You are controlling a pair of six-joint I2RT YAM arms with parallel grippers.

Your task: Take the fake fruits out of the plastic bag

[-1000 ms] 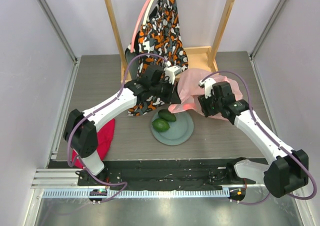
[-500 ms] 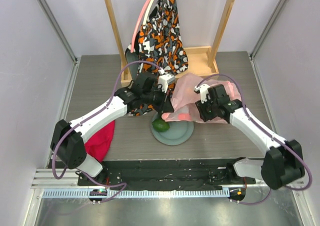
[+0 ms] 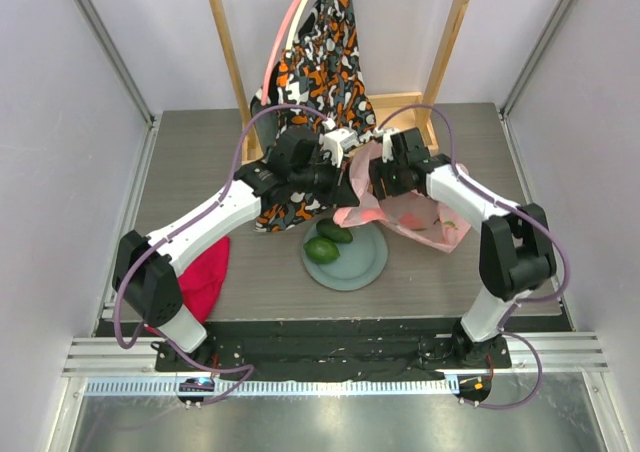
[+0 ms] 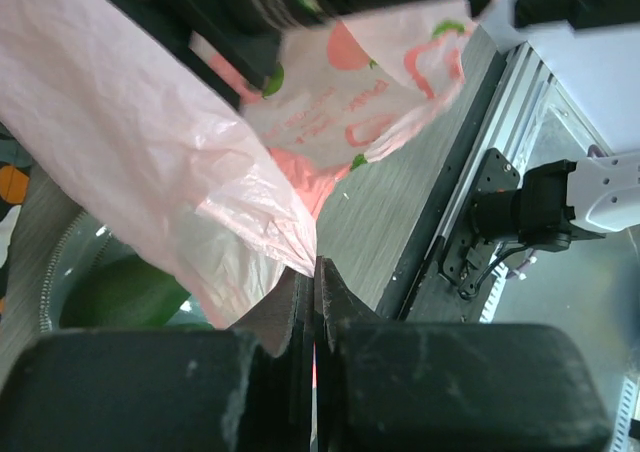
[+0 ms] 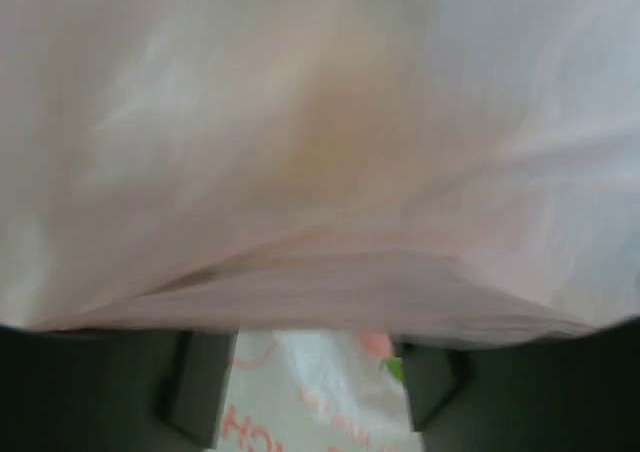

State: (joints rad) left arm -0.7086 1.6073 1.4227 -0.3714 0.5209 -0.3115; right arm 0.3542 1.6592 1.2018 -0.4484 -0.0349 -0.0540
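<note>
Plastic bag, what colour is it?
The plastic bag is translucent pink, best seen from left wrist.

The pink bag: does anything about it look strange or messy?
Yes. The pink bag is crumpled, one edge pinched in the left gripper, and it sags over the far rim of the plate, where two green fruits lie. Nothing looks spilled or torn.

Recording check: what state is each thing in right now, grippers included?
left gripper: shut on an edge of the plastic bag
right gripper: open, bag film hanging in front of it
plastic bag: crumpled, one edge pinched up
green fruits: out of the bag, lying side by side on the plate
plate: flat on the table
red cloth: bunched at the table's left edge
patterned garment: hanging from the wooden rack
</note>
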